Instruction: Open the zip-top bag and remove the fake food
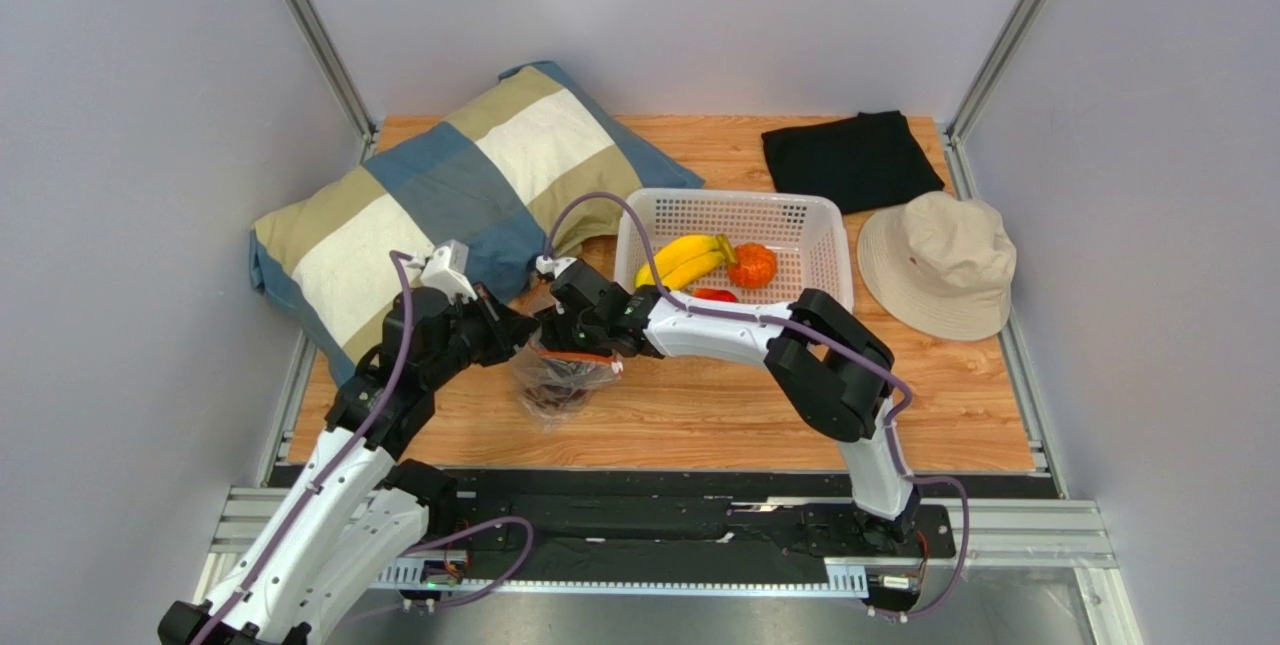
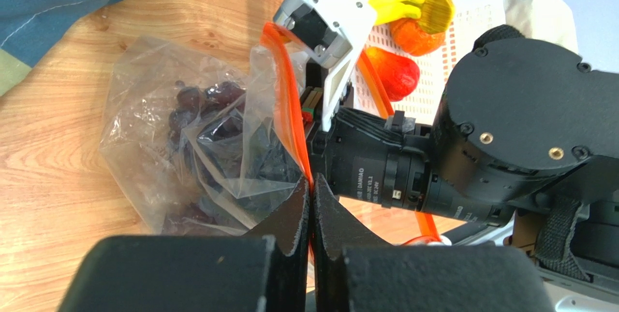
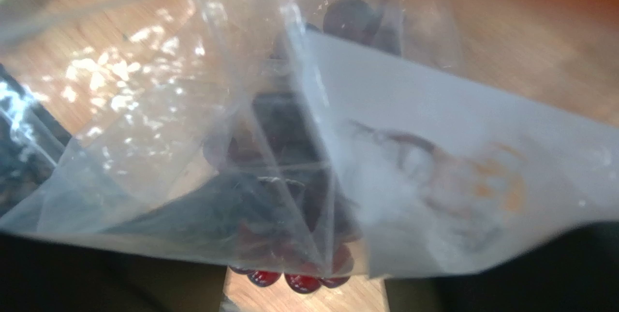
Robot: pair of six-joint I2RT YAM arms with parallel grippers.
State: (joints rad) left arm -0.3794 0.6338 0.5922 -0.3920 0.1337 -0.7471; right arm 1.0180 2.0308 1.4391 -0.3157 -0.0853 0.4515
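Left tool (image 2: 311, 203) clamps the orange strip (image 2: 287, 101), probably the firmest hold on the limp, slippery zip-top bag (image 2: 156, 109). Right tool (image 3: 305, 294) gapes, empty.

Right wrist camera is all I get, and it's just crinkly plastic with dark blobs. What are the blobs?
Observer: Purple grapes, inside the bag.
Operator: Who's holding the bag?
Observer: The left end effector is shut on its orange zipper strip.
Operator: Where's the other fruit?
Observer: A banana, an orange and a red fruit sit in the white basket.
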